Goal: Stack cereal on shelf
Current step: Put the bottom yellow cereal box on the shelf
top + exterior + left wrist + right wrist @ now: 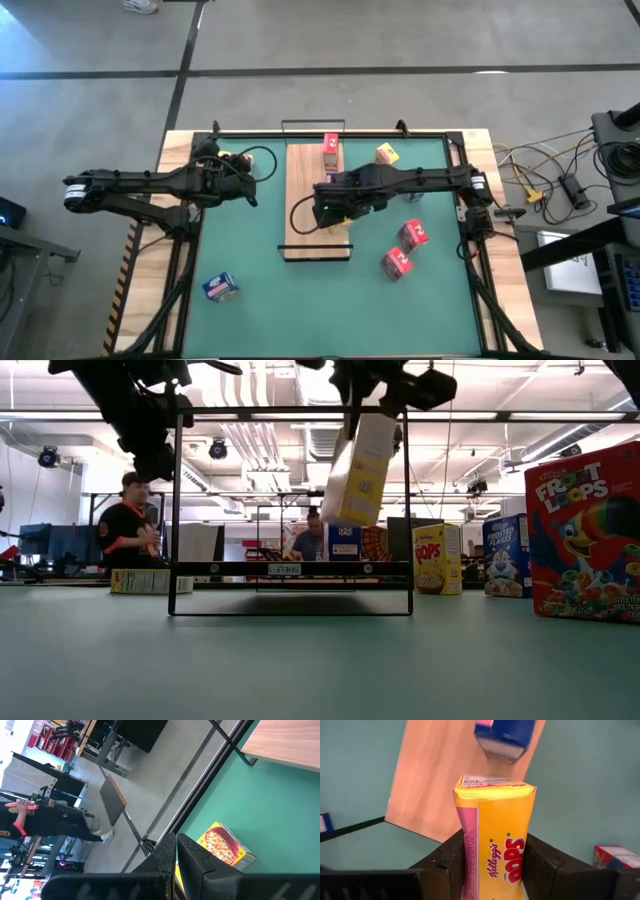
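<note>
now right claw (495, 865) gripping yellow box (496, 835), "kellogg's corn pops"

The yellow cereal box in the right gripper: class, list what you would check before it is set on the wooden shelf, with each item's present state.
1. Grip: right gripper shut on the yellow cardboard Corn Pops box, a finger on each side: ok.
2. Box over the long light-wood shelf board: ok, high view.
3. Box hangs level: not ok, tilted in the low view.
4. Bare board beneath: ok in the wrist view; a blue box stands at its far end.
5. Left gripper shut and parked off the board: ok.
6. Height above the board: box still held clear above it.
</note>
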You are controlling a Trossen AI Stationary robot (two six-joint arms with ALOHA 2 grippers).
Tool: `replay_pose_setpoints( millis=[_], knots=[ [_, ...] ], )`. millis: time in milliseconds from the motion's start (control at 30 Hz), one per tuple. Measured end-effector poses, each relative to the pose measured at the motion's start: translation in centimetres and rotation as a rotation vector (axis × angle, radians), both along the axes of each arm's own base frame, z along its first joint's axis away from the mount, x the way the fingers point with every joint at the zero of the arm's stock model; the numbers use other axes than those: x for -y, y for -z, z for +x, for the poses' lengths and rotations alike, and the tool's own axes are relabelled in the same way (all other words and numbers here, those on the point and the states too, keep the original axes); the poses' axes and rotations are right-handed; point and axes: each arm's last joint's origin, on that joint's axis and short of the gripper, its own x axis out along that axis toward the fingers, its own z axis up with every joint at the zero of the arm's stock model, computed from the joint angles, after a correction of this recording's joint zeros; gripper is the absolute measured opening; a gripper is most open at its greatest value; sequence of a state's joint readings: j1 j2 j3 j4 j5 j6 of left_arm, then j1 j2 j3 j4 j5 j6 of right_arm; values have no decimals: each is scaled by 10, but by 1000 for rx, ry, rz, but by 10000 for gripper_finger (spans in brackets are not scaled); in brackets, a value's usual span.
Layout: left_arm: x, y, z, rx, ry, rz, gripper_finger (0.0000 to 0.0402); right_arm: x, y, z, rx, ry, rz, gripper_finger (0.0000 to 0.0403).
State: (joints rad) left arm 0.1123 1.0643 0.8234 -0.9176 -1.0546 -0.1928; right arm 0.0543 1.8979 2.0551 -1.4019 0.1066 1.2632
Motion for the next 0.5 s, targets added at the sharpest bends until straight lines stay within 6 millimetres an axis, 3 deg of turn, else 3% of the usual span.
replay_pose_setpoints(
  millis=[233, 500],
  knots=[
    [0, 0, 0, -2, 0, -1, 0, -6, 27, 14, -76, -11, 40, 143],
    [0, 0, 0, -2, 0, -1, 0, -9, 34, 17, -91, 30, 84, 137]
  ],
)
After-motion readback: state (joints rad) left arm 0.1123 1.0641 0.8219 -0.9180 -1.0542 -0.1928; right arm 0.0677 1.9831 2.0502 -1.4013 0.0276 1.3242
